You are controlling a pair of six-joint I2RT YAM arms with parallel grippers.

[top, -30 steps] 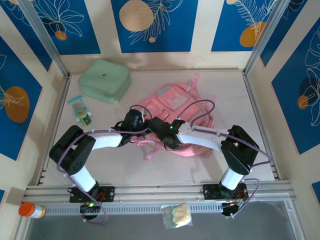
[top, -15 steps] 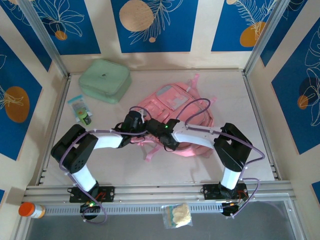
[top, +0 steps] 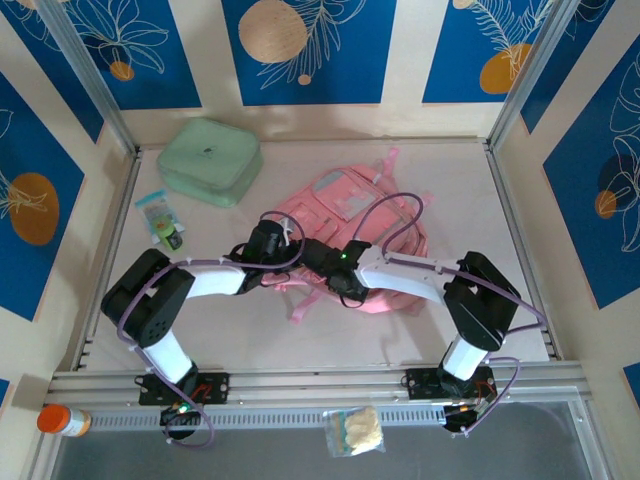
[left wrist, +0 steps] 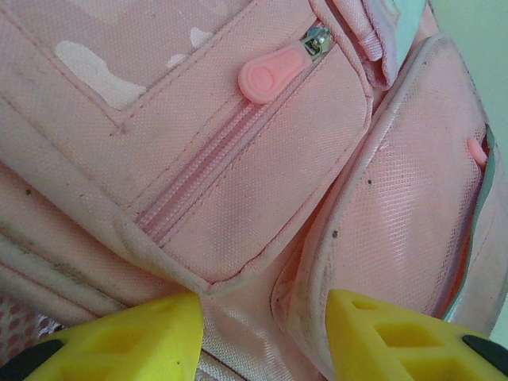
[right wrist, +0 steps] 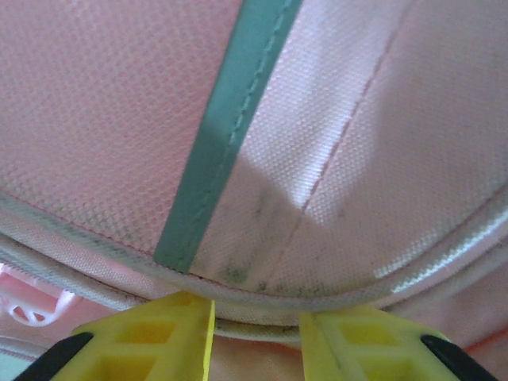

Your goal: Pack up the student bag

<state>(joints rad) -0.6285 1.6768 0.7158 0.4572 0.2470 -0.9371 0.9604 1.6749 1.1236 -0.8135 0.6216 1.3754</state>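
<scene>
- Position: the student bag lies flat on the surface, a little right of centre, front panels up. Both arms meet at its near left edge.
- Left hand: part open, fingers astride the lower corner of a front pocket. No squeeze on the cloth is visible, so I judge that nothing is held.
- Right hand: fingers fairly close together, directly under the bag's piped rim. Whether they pinch that rim cannot be told.
- Risk, slip: the cloth is thin and limp. A shallow bite on piping or a pocket corner could pull free when lifted.
- Risk, drag: pulling with one hand would likely slide the whole bag rather than open it.
- Risk, collision: the two hands work very near each other, so a closing or turning move may bring them together.
- Risk, access: the pocket zip looks closed along its visible length, its pink pull at the end. Nothing can go in until an opening is made.
- Condition: pink woven fabric with pale patches and a teal strip, and dark scuffs along the seams. One strap trails toward the near side.
- The mint-green case sits well apart, at far left.
</scene>
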